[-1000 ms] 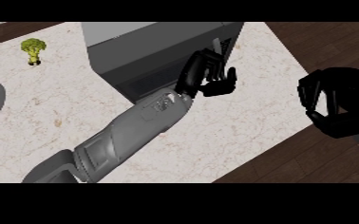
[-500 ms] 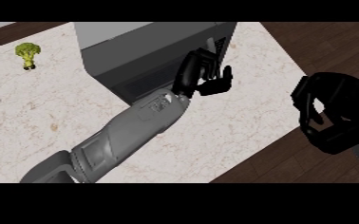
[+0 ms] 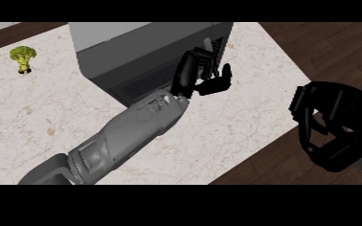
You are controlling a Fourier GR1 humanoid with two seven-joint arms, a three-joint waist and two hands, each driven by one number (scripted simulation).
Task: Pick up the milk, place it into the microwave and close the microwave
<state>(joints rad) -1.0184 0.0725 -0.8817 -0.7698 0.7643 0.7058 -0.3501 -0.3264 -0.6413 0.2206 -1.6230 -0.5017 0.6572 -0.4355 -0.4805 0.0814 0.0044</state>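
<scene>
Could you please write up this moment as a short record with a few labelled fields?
surface: pale marble counter, dark wood floor beyond its right edge
microwave: grey box at the counter's back, door appears shut
milk: not visible
left hand: black hand against the microwave's front right corner, fingers straight
right hand: black hand at the view's right, off the counter, fingers curled, holding nothing visible
other: broccoli standing on the counter at far left, apart from the microwave
</scene>
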